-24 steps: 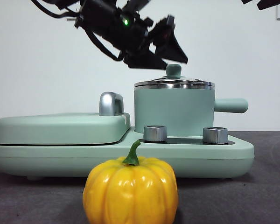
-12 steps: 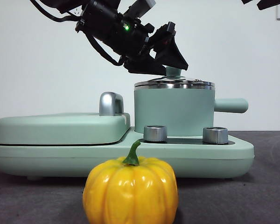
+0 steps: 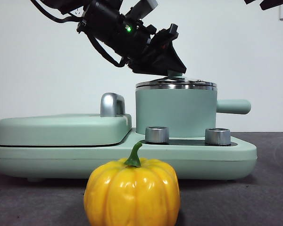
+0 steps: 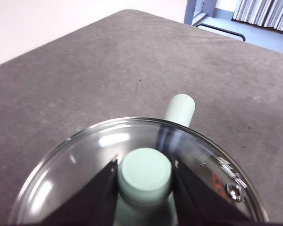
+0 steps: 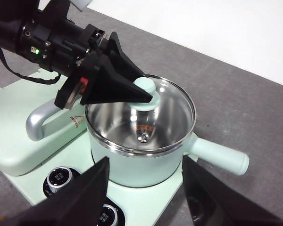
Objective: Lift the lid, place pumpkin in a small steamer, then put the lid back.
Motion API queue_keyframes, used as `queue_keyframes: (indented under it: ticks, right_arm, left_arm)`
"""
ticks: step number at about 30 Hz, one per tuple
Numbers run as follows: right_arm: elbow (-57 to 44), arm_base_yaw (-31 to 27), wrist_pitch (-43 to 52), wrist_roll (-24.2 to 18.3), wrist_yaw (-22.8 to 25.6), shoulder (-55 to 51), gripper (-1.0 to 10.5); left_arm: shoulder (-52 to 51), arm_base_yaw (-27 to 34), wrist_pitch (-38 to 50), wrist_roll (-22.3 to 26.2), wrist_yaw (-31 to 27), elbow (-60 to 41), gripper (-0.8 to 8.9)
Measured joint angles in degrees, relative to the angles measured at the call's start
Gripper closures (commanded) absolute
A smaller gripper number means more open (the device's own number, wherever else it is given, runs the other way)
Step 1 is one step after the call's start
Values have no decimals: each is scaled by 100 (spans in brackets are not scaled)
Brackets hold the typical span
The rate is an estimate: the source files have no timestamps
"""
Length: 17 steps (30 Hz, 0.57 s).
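While my left pincer (image 4: pixel 145 176) has come lower than before, its jaws now stand spread on both sides of the knob of the lid (image 4: pixel 80 165), not yet clenched. The lid rests on the small steamer (image 3: pixel 175 113); my right pincer (image 5: pixel 146 188) waits above, spread. One pumpkin (image 3: pixel 132 193) sits on the grey table (image 3: pixel 269 188) before a white wall.

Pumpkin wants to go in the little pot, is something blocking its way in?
Yes. The lid sits on the small steamer, covering its opening. The left gripper has its jaws on either side of the lid's knob, not yet lifting. The pumpkin waits on the table in front of the appliance base.
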Motion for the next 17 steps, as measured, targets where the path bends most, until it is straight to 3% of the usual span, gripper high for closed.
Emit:
queue_keyframes:
  ticks: [17]
  right_arm:
    - [0,-2,0,-2,33,0,702]
  left_arm:
    - [-24,-39,-24,181,-201,7,806]
